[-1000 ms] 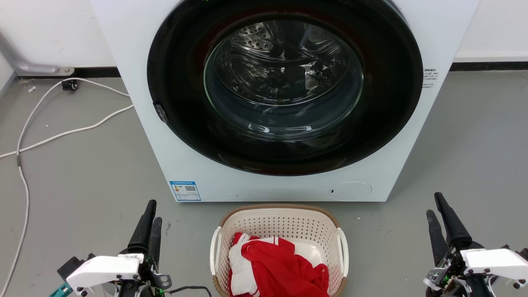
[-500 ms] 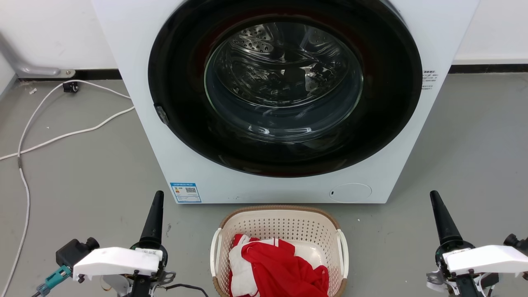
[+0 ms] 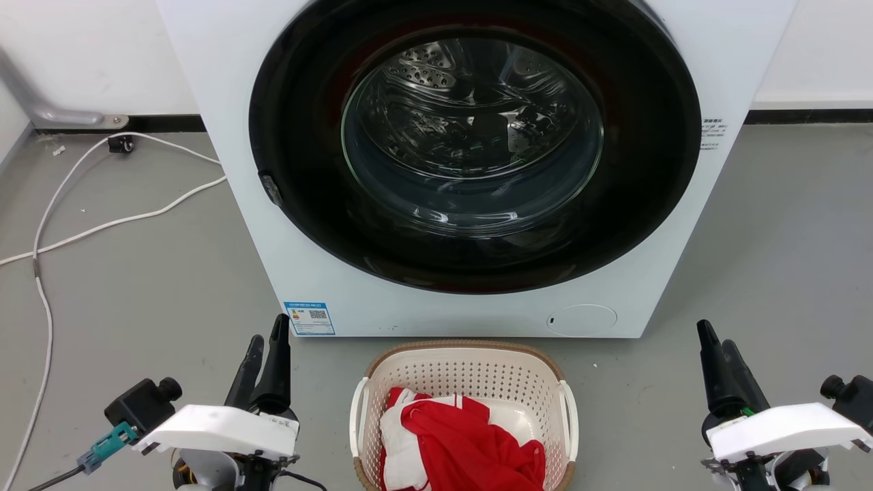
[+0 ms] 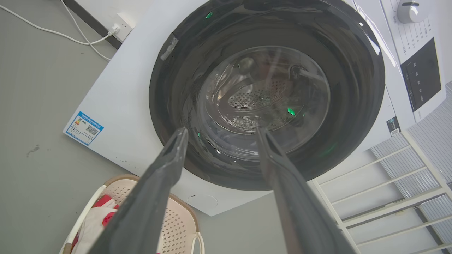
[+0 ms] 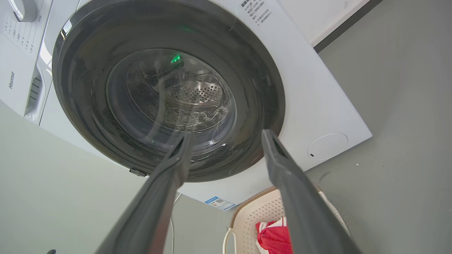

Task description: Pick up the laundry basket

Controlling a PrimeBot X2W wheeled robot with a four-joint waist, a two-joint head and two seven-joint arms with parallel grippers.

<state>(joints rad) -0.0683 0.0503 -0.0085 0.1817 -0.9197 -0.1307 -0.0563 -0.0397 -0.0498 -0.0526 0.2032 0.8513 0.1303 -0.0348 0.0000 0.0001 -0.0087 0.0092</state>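
The cream laundry basket (image 3: 464, 372) with a brown rim and white side handles sits on the grey floor in front of the washing machine, holding red and white cloth (image 3: 464, 440). My left gripper (image 3: 267, 337) stands open to the basket's left, fingers pointing forward, apart from it. On the basket's right my right gripper (image 3: 716, 335) is open too, also clear of it. The left wrist view has the basket (image 4: 176, 229) at its bottom edge behind my open left gripper (image 4: 220, 131). In the right wrist view the basket (image 5: 254, 215) lies low between the fingers of my open right gripper (image 5: 227, 133).
The white washing machine (image 3: 470, 164) with its dark round glass door stands right behind the basket. White cables (image 3: 75, 211) trail over the floor at the left. A white wire rack (image 4: 392, 190) stands beside the machine in the left wrist view.
Both grippers have stayed nearly in place. Each wrist has rolled, so one finger showed half a second ago and both show now. The basket has not moved.
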